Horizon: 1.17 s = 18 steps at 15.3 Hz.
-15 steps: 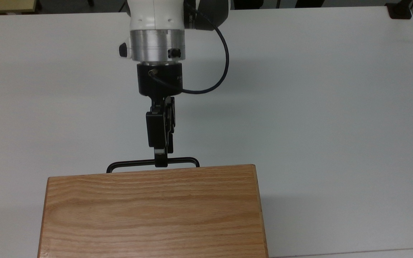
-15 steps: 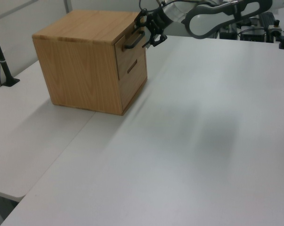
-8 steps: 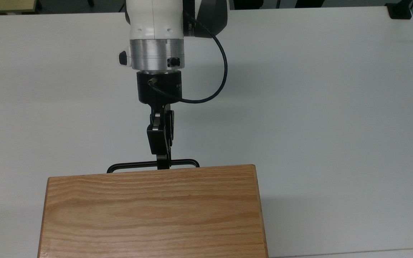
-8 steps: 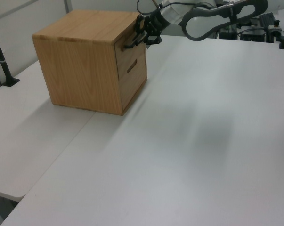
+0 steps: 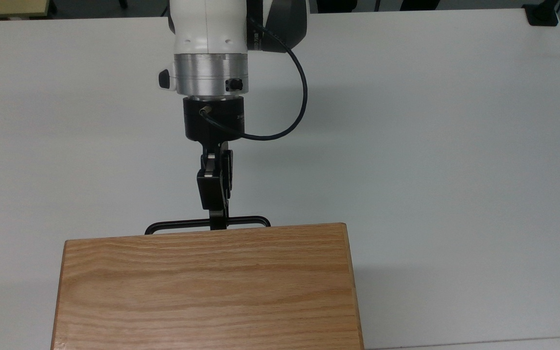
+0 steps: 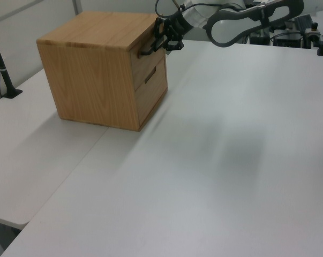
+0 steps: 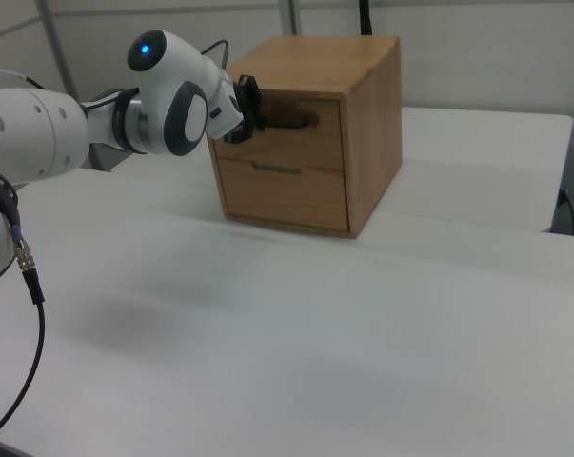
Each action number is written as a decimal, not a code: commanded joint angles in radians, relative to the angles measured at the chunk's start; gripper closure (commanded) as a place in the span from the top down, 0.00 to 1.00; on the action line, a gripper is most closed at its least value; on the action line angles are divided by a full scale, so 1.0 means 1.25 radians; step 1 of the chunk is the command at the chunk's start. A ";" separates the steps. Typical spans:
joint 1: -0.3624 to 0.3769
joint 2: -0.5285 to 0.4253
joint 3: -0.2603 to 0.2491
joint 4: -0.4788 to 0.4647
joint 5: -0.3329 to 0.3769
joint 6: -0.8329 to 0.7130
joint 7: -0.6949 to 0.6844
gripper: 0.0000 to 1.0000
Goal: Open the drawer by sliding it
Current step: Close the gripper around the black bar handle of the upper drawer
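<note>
Surface point(image 6: 215, 176): white, bare across the near stretch in the left view; a seam runs between two joined tops at the left view's left.
Cabinet point(image 6: 91, 75): oak casing, standing on the surface at the left view's far left; broad grained top point(image 5: 207, 287) at the bottom of the top view.
Lower drawer front point(image 7: 282, 195): flush with the casing, short dark pull.
Drawer point(image 7: 301, 133): upper of the two fronts, flush with the casing front in the right view, not slid out.
Handle point(image 5: 183, 223): long black bar with rounded corners, standing off the drawer front; in the top view it projects just past the casing's far edge.
Gripper point(image 5: 218, 221): at the bar's middle, reaching in at a slant from the far side of the top view; also seen at the handle in the left view point(image 6: 162, 40).
Jaws: clenched on the handle, the bar between them.
Arm point(image 5: 209, 43): white and silver wrist, black cable looping to the top view's right.
</note>
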<state>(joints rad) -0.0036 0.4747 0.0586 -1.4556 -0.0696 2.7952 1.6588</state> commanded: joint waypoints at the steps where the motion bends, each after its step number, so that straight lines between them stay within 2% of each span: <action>1: -0.002 0.003 -0.013 0.017 -0.022 0.013 0.020 0.28; 3: -0.006 0.002 -0.013 0.017 -0.022 0.013 0.020 0.28; 5: -0.004 0.002 -0.013 0.016 -0.025 0.012 0.019 0.15; 6: -0.004 0.001 -0.013 0.016 -0.031 0.012 0.020 0.14; 14: -0.002 -0.074 -0.011 -0.056 -0.034 0.008 0.022 0.16; 18: -0.001 -0.154 -0.011 -0.161 -0.034 0.008 0.023 0.16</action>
<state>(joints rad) -0.0118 0.4428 0.0511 -1.4964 -0.1018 2.7950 1.6582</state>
